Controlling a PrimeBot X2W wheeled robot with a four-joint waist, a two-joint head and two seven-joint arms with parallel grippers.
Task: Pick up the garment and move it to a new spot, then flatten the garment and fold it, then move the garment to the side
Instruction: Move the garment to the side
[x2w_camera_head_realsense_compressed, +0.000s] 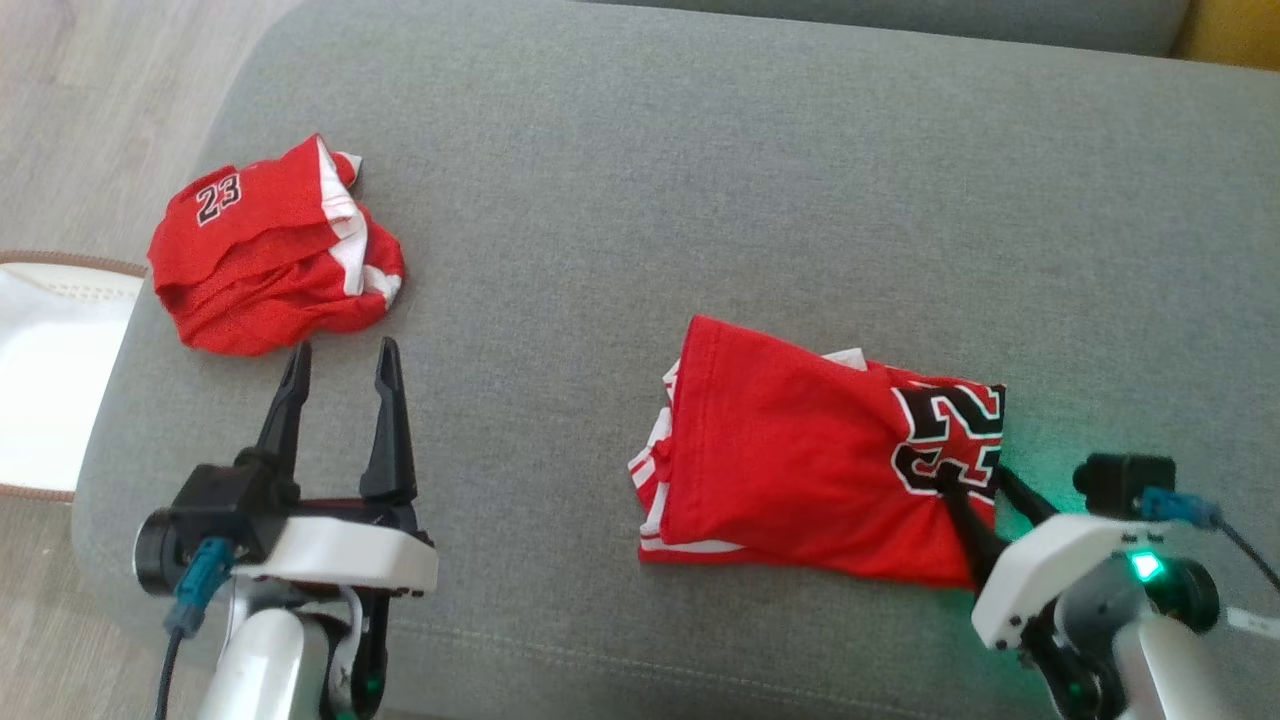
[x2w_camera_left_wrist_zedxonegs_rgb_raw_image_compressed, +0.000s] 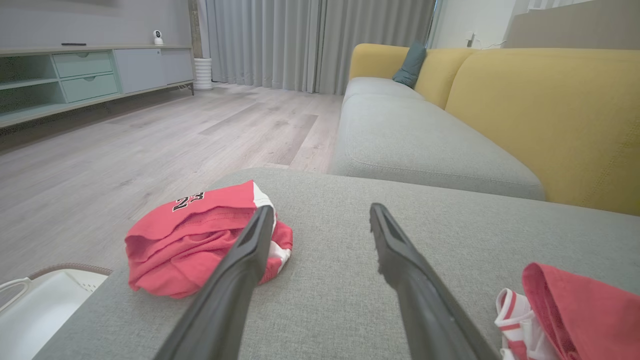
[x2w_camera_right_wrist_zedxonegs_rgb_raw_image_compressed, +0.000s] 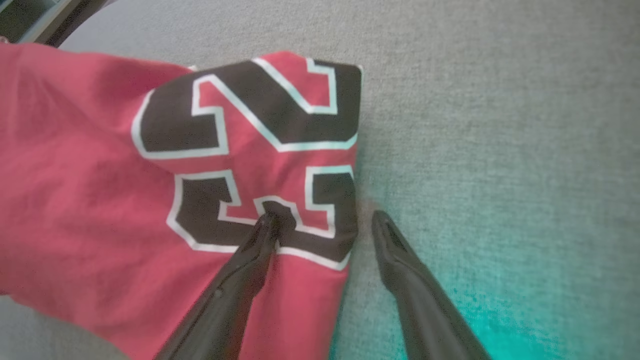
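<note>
Right gripper (x2w_camera_right_wrist_zedxonegs_rgb_raw_image_compressed: 327, 217): fingers spread, straddling the numbered edge of the folded jersey; not pinching it.
Right fingertips: one fingertip (x2w_camera_right_wrist_zedxonegs_rgb_raw_image_compressed: 270, 229) rests on the black numeral, the other on bare cushion just beside the edge.
Folded jersey (x2w_camera_head_realsense_compressed: 790, 450): lies on the grey sofa cushion (x2w_camera_head_realsense_compressed: 700, 200), ahead and left of the right gripper.
Left gripper (x2w_camera_head_realsense_compressed: 344, 350): fingers spread, nothing between them.
Crumpled jersey (x2w_camera_head_realsense_compressed: 270, 260): near the left gripper's tips, ahead and slightly left.
</note>
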